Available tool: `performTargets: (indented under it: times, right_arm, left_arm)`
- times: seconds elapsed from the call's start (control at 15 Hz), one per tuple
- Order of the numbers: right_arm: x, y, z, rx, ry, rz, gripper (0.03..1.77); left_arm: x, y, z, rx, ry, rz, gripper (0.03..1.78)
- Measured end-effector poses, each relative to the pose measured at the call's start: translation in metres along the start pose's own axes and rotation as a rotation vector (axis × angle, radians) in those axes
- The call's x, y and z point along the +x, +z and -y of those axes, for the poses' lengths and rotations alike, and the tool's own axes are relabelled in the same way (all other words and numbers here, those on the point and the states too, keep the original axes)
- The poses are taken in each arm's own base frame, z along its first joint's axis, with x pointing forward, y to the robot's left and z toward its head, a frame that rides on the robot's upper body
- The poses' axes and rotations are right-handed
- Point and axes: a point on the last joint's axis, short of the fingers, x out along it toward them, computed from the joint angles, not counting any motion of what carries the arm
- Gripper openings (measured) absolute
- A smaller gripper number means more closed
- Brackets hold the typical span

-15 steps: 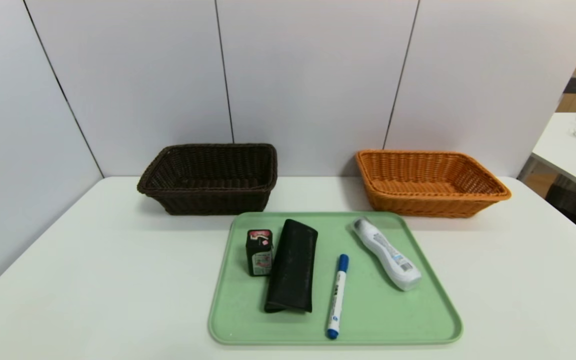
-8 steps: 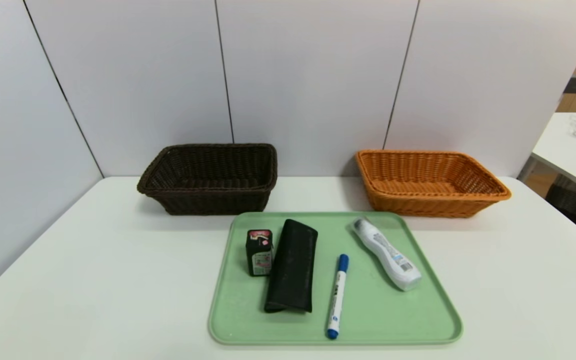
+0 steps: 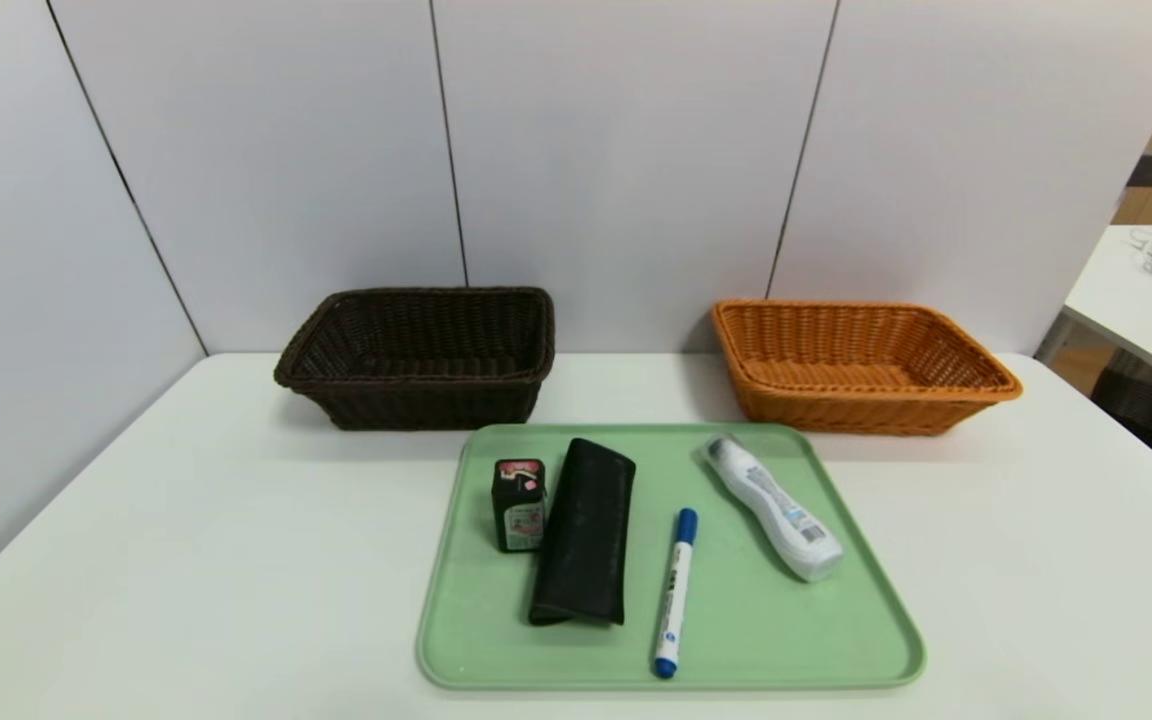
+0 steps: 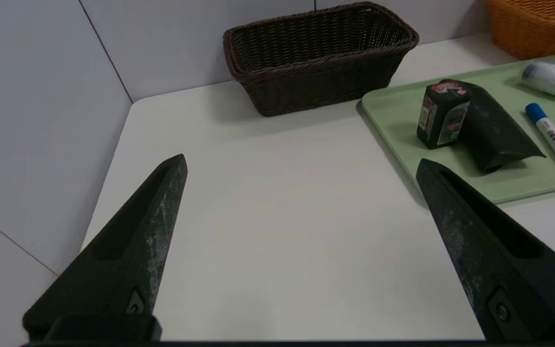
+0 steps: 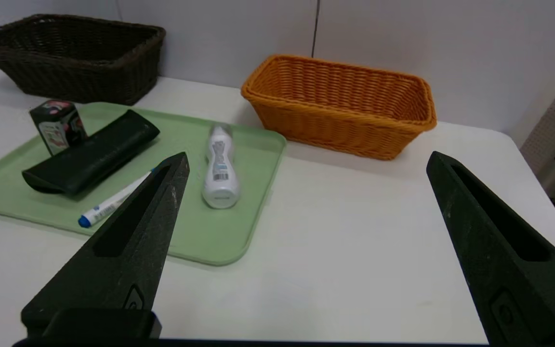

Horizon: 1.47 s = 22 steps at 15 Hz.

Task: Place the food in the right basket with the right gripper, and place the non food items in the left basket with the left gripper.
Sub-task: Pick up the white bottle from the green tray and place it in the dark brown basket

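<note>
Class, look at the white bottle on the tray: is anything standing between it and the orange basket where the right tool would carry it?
Nothing visible does. The bottle lies on the tray's right side, with only tray rim and bare table between it and the orange basket. The marker lies on the bottle's other side. The right tool hangs open, apart from everything.

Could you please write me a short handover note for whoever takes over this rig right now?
Left claw: open, empty, over bare table left of the tray.
Right claw: open, empty, right of the tray.
Green tray holds all four things: small black box, black case, blue marker, white bottle.
Brown basket on the left and orange basket on the right hold nothing.
Done: nothing sorted.
Left: all four things.
</note>
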Motion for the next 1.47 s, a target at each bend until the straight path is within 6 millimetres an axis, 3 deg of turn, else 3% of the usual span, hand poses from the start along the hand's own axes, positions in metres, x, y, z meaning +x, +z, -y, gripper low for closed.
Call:
performTargets:
  times: [0.27,0.53,1.13,1.47]
  right_arm:
    - [0.020,0.031,0.005,0.001,0.080,-0.017,1.70]
    - [0.042,0.051,0.010,-0.025,0.146,-0.038,1.70]
    - [0.107,0.060,0.008,-0.020,0.342,-0.153,1.70]
    - [0.148,0.051,-0.015,-0.028,0.436,-0.214,1.70]
  left_arm:
    - [0.019,0.037,-0.006,0.001,-0.065,-0.010,1.69]
    - [0.043,0.052,-0.010,-0.013,-0.181,-0.057,1.69]
    - [0.121,0.044,-0.012,-0.073,-0.327,-0.262,1.69]
    - [0.171,0.028,0.020,-0.145,-0.386,-0.401,1.69]
